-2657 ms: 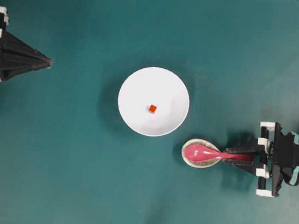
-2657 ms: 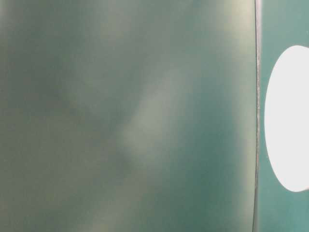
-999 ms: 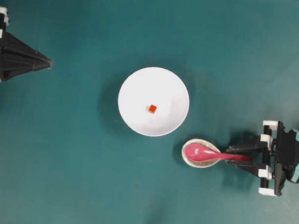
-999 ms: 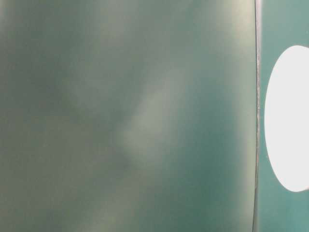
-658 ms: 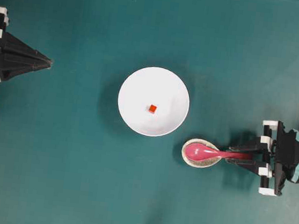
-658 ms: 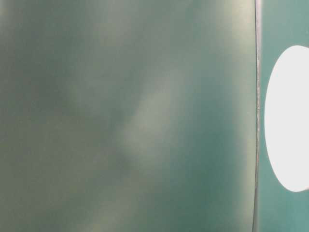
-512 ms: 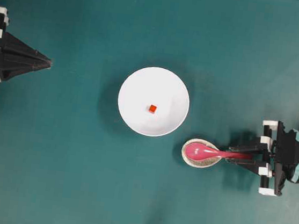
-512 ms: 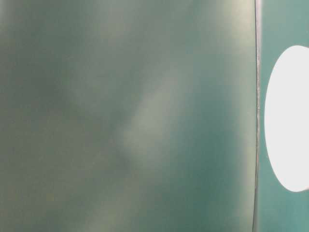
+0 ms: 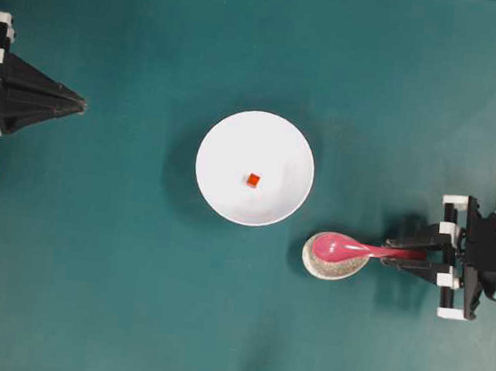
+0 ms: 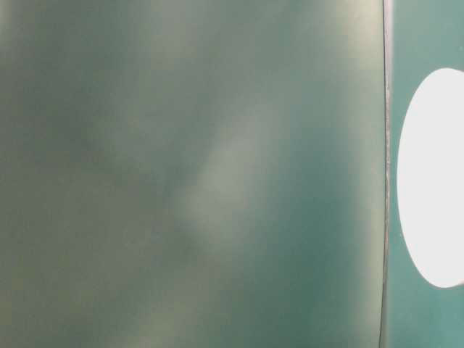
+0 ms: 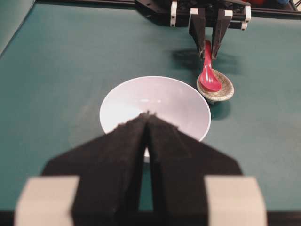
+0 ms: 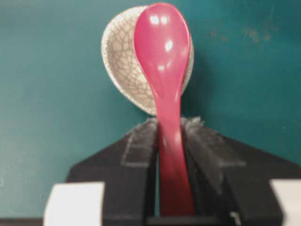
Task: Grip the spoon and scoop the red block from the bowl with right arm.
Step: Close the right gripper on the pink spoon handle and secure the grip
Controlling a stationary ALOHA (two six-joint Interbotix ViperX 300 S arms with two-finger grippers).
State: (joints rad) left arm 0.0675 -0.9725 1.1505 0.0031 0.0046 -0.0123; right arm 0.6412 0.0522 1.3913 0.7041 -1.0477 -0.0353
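The spoon (image 9: 353, 248) lies at about 4 o'clock from the bowl (image 9: 220, 191), its scoop over the speckled dish (image 9: 328, 266) and shifted toward the dish's upper edge in the overhead view. Its long axis runs almost along the 3-to-9 o'clock line of that view, a little tilted: the scoop points to 9 o'clock, toward the bowl side, and the handle goes to 3 o'clock, into the right gripper (image 9: 408, 255). In the right wrist view the spoon (image 12: 165, 84) has its hollow side up and the scoop seems slightly raised over the dish (image 12: 120, 61).

The right gripper (image 12: 170, 129) is pinching the handle: both pads (image 12: 141, 141) press on the sides of it, near the middle of the handle. The block (image 9: 253, 179) sits near the centre of the bowl, well apart from the spoon.

The step in hand, as I judge it, is to lift the spoon out of the dish. To do it well, the lift should go straight up first, so the scoop does not drag the dish. The glossy handle may slip or rotate between the pads, so a firm grip and a slow motion are better. The hollow side should stay up. After that the scoop must travel toward 10 o'clock, come over the bowl rim and go down beside the block, not on top of it.

The left gripper (image 11: 147, 117) is pressed together and holds nothing; it rests at 9 o'clock, well apart from the bowl (image 11: 188, 101).
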